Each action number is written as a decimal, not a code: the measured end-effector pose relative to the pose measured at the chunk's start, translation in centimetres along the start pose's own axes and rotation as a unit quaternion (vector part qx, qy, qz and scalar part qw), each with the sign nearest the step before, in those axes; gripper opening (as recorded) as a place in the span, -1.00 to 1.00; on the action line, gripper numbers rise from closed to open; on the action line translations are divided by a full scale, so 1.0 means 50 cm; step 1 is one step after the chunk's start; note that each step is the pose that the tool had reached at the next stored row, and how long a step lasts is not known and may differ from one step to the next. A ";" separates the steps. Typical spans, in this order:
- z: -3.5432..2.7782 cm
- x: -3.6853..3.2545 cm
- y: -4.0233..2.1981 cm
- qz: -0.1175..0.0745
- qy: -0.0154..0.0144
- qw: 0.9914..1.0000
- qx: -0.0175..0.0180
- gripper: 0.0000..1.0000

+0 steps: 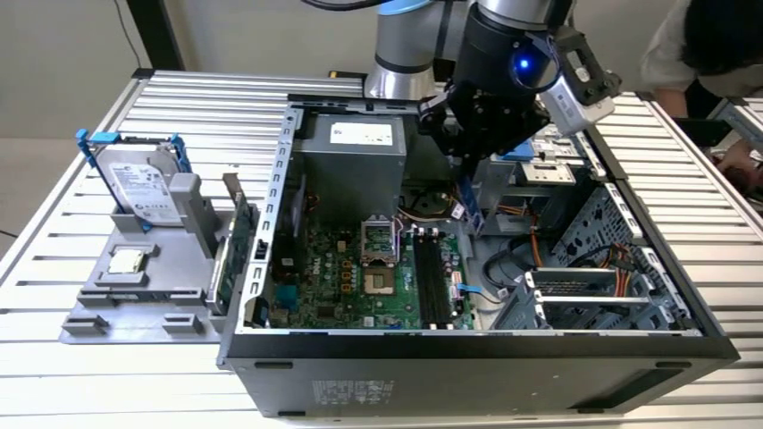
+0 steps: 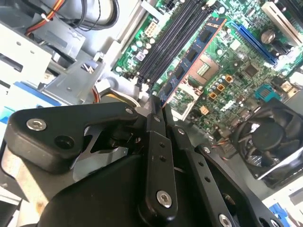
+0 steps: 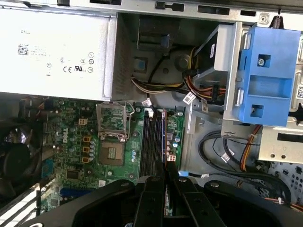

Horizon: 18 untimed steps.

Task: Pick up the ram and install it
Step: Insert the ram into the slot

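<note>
One gripper (image 2: 158, 111) is yours, clenched on the ram (image 2: 191, 59), which seemingly runs crosswise to the fingers, out on both sides of the fingertips, its long axis parallel to the black slots (image 2: 173, 40) just beside it on the motherboard (image 2: 236, 90) beyond.

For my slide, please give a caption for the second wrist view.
Gripper holding the ram over the motherboard.

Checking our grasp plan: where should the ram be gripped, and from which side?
Pinch the ram across its flat faces near the middle of its length, coming in from above over its long top edge: it is thin, and the gripper holds it so.
</note>
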State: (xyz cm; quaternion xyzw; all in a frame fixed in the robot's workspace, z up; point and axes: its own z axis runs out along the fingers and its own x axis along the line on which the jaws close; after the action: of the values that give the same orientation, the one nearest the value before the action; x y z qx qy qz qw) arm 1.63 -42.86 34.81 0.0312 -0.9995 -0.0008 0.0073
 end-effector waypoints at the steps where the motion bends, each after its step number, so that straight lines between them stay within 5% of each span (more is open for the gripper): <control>1: 0.001 -0.001 0.000 0.000 0.000 1.000 0.000 -1.00; 18: 0.057 -0.012 -0.012 0.006 0.000 1.000 0.000 -1.00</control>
State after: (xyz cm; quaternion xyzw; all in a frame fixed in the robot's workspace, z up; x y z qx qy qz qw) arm 2.23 -43.42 31.95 0.0254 -0.9996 -0.0009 0.0073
